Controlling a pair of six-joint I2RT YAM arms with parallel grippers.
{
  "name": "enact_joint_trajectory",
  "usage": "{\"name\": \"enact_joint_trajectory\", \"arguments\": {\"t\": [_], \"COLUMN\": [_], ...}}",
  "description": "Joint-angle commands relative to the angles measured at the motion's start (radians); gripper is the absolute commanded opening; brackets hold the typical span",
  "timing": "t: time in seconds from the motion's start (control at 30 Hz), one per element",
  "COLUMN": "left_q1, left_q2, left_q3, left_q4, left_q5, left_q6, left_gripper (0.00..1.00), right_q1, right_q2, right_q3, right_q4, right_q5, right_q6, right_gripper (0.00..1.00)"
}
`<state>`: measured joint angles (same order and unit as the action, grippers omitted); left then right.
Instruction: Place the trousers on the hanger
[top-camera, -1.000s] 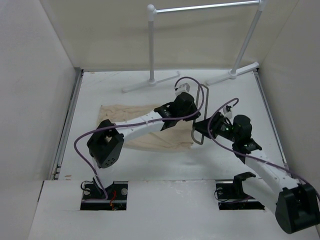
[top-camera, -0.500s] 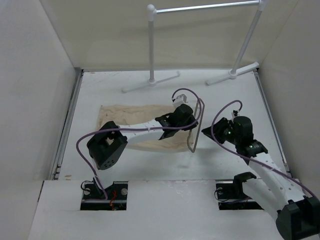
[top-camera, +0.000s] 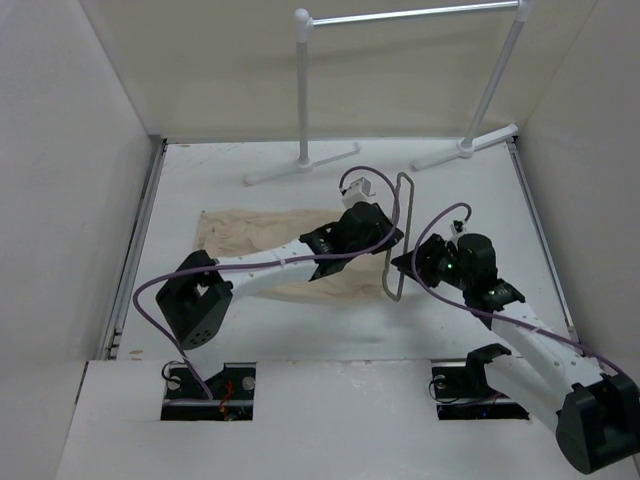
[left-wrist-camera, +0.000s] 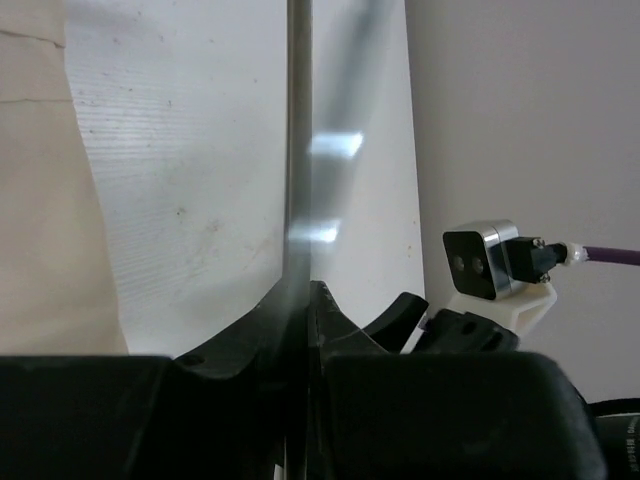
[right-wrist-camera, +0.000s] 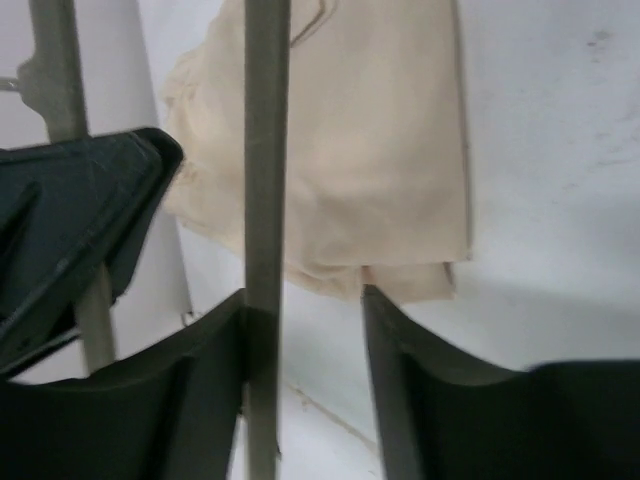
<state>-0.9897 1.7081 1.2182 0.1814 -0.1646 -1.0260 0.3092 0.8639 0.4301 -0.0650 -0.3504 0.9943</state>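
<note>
The beige trousers (top-camera: 250, 232) lie flat on the table at centre left, partly under my left arm. They also show in the right wrist view (right-wrist-camera: 380, 140) and at the left edge of the left wrist view (left-wrist-camera: 40, 200). The grey wire hanger (top-camera: 404, 210) stands off the table just right of them. My left gripper (top-camera: 384, 238) is shut on one of its wires (left-wrist-camera: 298, 150), pinched between the fingers (left-wrist-camera: 305, 295). My right gripper (top-camera: 406, 266) is open around the hanger's lower part; the wire (right-wrist-camera: 266, 150) rests against its left finger (right-wrist-camera: 215, 340), with a gap to the other finger.
A white tubular clothes rack (top-camera: 303, 90) stands at the back, its feet on the far table. White walls close in the left and right sides. The right wrist camera block (left-wrist-camera: 490, 262) is close beside my left gripper.
My left gripper moved the hanger only a little, so it still stands just right of the trousers. My right gripper moved down and now straddles the wire.
</note>
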Motion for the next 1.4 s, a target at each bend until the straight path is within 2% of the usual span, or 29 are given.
{"name": "enact_joint_trajectory", "arguments": {"t": [0.0, 0.1, 0.17, 0.3, 0.4, 0.5, 0.63, 0.83, 1.07, 1.2, 1.37], "left_q1": [-0.014, -0.017, -0.017, -0.017, -0.019, -0.026, -0.051, -0.086, -0.089, -0.097, -0.132], "left_q2": [-0.064, -0.071, -0.074, -0.093, -0.125, -0.165, -0.182, -0.174, -0.160, -0.148, -0.143], "left_q3": [-0.014, -0.029, -0.031, -0.031, -0.049, -0.069, -0.065, -0.045, -0.045, -0.057, -0.065], "left_q4": [0.059, 0.047, 0.032, -0.052, -0.101, -0.154, -0.264, -0.349, -0.353, -0.329, -0.304], "left_q5": [0.019, 0.014, 0.020, 0.027, 0.017, 0.002, -0.007, -0.024, -0.004, 0.030, 0.014], "left_q6": [-0.043, -0.043, -0.042, -0.019, -0.002, 0.014, 0.020, 0.038, 0.044, 0.043, 0.032], "left_gripper": [0.01, 0.04, 0.09, 0.39, 0.49, 0.50, 0.47, 0.32, 0.23, 0.08, 0.00], "right_q1": [0.006, -0.003, -0.014, -0.025, -0.020, -0.020, -0.020, -0.015, -0.015, -0.015, -0.032], "right_q2": [0.033, 0.047, 0.044, 0.035, 0.035, 0.053, 0.095, 0.129, 0.155, 0.168, 0.178], "right_q3": [-0.005, -0.007, -0.002, 0.025, 0.045, 0.065, 0.087, 0.099, 0.096, 0.091, 0.075], "right_q4": [0.189, 0.229, 0.240, 0.205, 0.168, 0.149, 0.156, 0.163, 0.166, 0.163, 0.145], "right_q5": [-0.065, -0.068, -0.061, -0.026, 0.028, 0.073, 0.090, 0.096, 0.080, 0.079, 0.033], "right_q6": [0.023, 0.029, 0.032, 0.021, -0.011, -0.036, -0.054, -0.071, -0.082, -0.076, -0.045], "right_gripper": [0.42, 0.22, 0.15, 0.09, 0.08, 0.07, 0.08, 0.08, 0.08, 0.10, 0.16]}}
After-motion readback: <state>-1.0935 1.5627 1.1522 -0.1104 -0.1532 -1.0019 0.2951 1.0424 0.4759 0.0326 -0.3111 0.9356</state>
